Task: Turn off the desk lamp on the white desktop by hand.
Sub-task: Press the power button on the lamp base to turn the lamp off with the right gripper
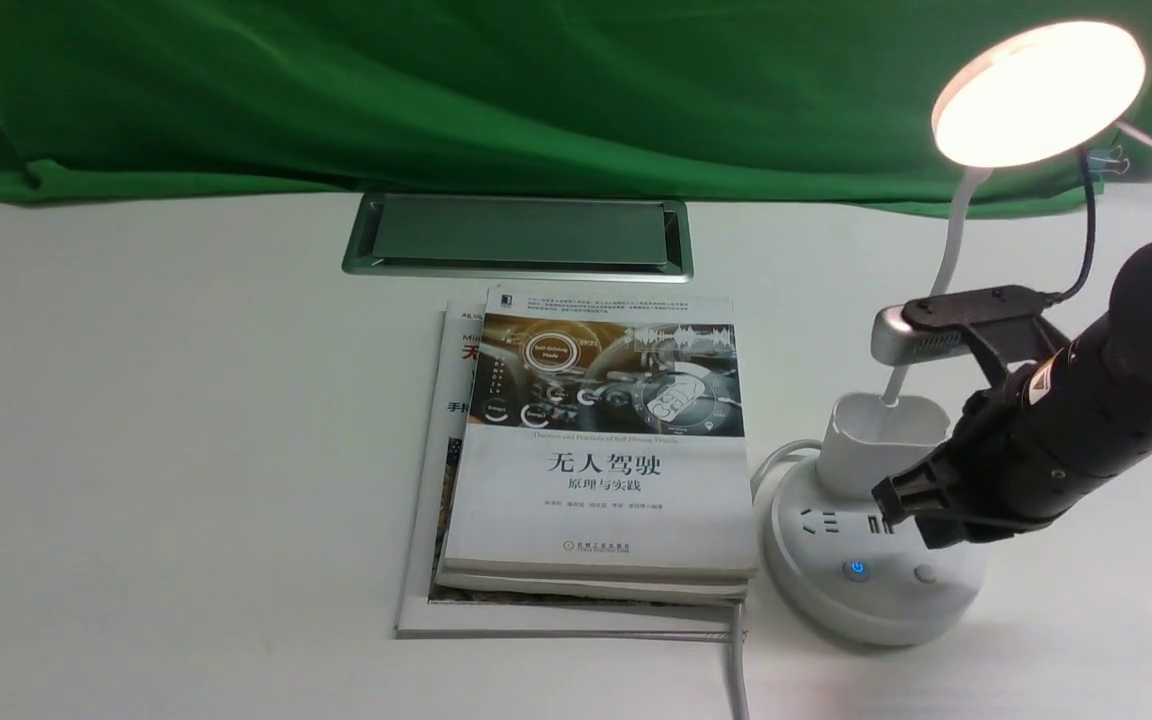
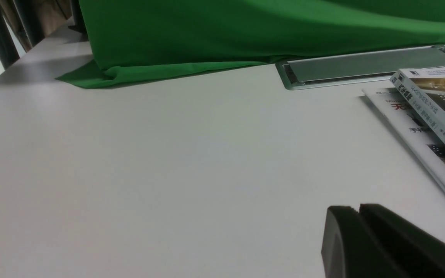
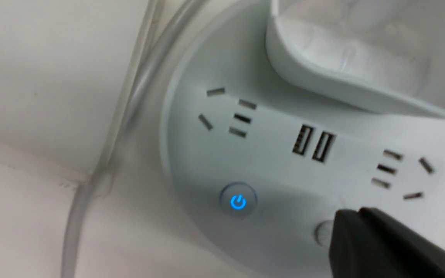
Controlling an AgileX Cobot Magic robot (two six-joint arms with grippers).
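Observation:
The desk lamp stands at the right on the white desktop (image 1: 156, 420). Its round disc head (image 1: 1039, 92) glows. Its thin neck (image 1: 954, 235) drops into a cup-shaped holder (image 1: 876, 440) on the round socket base (image 1: 836, 590). The base carries a blue-lit power button (image 1: 856, 570) and a plain white button (image 1: 925, 573). My right gripper (image 1: 911, 510) is shut and empty, hovering over the base. In the right wrist view its tip (image 3: 355, 216) covers part of the plain button (image 3: 323, 233), beside the blue button (image 3: 238, 201). My left gripper (image 2: 357, 210) is shut, low over bare desktop (image 2: 168, 173).
Two stacked books (image 1: 596, 460) lie left of the lamp base, and their corner shows in the left wrist view (image 2: 431, 104). A silver-framed cable hatch (image 1: 516, 236) sits behind them. The green cloth (image 1: 496, 90) hangs at the back. The lamp's cable (image 1: 736, 670) runs toward the front edge.

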